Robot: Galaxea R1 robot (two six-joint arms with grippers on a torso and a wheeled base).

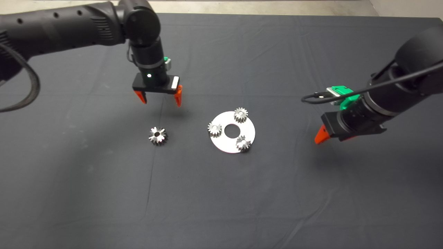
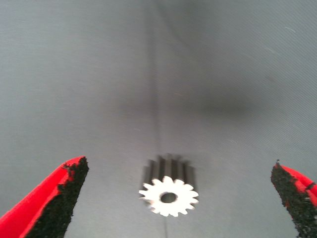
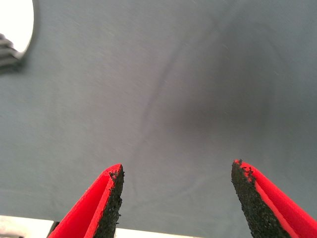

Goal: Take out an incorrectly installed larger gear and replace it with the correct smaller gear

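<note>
The larger gear (image 1: 158, 135) is seen lying off the disc (image 1: 232, 132) on the mat (image 1: 242, 193), bore axis vertical, three smaller gears (image 1: 241, 114) seated, so the swap is judged essentially done; left gripper (image 1: 160, 98) hovers spread above it, right gripper (image 3: 176, 198) spread aside.
</note>
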